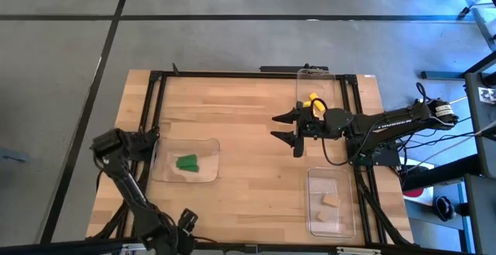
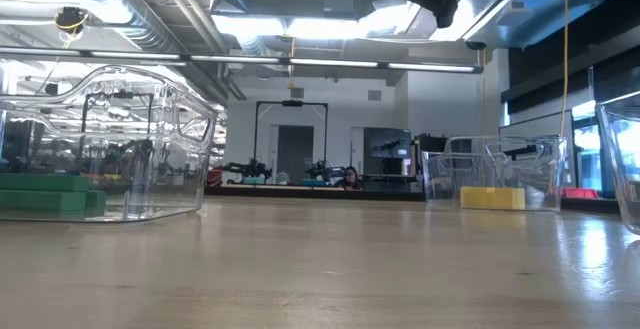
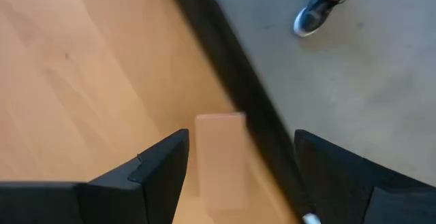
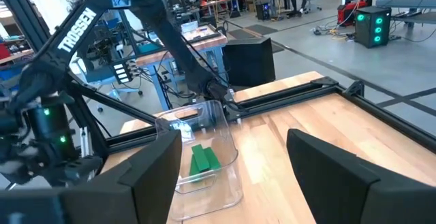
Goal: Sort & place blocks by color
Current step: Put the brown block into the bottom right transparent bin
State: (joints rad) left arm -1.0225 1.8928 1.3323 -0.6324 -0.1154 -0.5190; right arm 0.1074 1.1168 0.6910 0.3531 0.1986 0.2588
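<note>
A plain tan block (image 3: 219, 149) lies flat on the table beside the black frame rail at the near edge. My left gripper (image 3: 240, 142) hangs open above it, pointing steeply down, one finger on each side and not touching; in the high view that gripper (image 1: 153, 143) hides the block. Green blocks (image 1: 187, 162) lie in a clear tray (image 1: 209, 150) at the left. Yellow blocks (image 1: 314, 104) lie in a tray at the far right, tan blocks (image 1: 331, 201) in a tray at the near right. My right gripper (image 1: 277, 126) is open and level over the table's middle.
The black frame rail (image 3: 238, 81) runs along the table's near edge right beside the tan block. A person's shoe (image 3: 313, 13) is on the floor beyond it. Bare wood (image 1: 248, 162) lies between the trays. The right arm (image 1: 387, 123) reaches in from the right.
</note>
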